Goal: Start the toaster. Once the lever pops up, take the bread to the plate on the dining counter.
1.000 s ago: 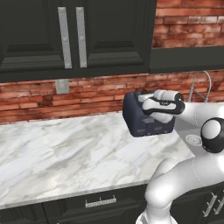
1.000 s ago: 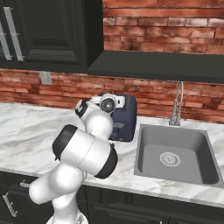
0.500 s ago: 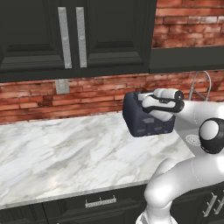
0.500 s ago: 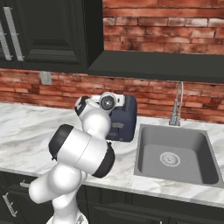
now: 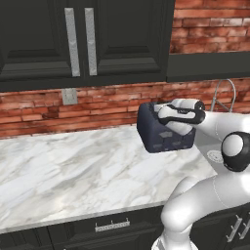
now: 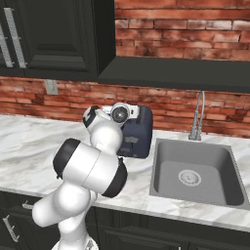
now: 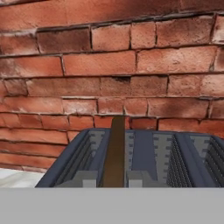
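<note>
Hovering over the toaster [image 5: 163, 132], gripper [image 5: 171, 116] fingers apart, bread [image 7: 115, 153] upright in its slot.

The toaster [image 5: 157, 132] is dark navy. The bread [image 7: 115, 151] is brown. The surface [image 5: 73, 171] is white marble with grey veins, the wall [image 7: 109, 65] red brick, the cabinets [image 5: 78, 39] black.

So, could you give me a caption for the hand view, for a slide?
Hand view: bread standing on edge in a slot of the toaster, brick wall behind.
</note>
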Available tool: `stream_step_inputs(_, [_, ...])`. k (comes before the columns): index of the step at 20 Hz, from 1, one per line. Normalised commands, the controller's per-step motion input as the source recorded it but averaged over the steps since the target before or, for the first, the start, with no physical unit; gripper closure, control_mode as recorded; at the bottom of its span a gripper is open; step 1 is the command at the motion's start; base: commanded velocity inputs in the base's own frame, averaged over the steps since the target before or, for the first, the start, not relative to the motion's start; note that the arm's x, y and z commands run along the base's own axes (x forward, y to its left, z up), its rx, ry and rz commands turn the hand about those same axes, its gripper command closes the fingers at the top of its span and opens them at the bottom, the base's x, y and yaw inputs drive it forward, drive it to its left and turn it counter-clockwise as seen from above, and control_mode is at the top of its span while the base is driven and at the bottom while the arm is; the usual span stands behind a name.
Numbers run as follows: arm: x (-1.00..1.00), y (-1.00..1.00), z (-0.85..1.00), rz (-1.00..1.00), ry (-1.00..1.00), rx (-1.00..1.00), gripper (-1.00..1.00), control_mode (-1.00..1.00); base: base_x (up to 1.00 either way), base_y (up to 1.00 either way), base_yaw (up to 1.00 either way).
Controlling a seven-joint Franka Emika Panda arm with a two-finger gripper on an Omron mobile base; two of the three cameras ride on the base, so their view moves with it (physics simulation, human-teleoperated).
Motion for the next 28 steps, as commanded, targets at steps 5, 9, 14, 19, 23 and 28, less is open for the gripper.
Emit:
stream_step_inputs(5, [0.0,0.0,0.0,0.0,0.0,0.0,1.0,-1.0,0.0,0.0,0.0])
stream_step_inputs(9, [0.0,0.0,0.02,0.0,-0.1,0.0,1.0,-1.0,0.0,0.0,0.0])
stream_step_inputs(14, [-0.02,0.0,0.36,0.0,-0.14,0.0,1.0,-1.0,0.0,0.0,0.0])
stream_step_inputs(19, [-0.23,0.0,0.5,0.0,-0.02,0.0,1.0,-1.0,0.0,0.0,0.0])
stream_step_inputs(23, [-0.69,0.0,0.47,0.0,-0.02,-0.02,1.0,-1.0,0.0,0.0,0.0])
stream_step_inputs(28, [-0.7,0.0,0.52,0.0,0.0,-0.03,1.0,-1.0,0.0,0.0,0.0])
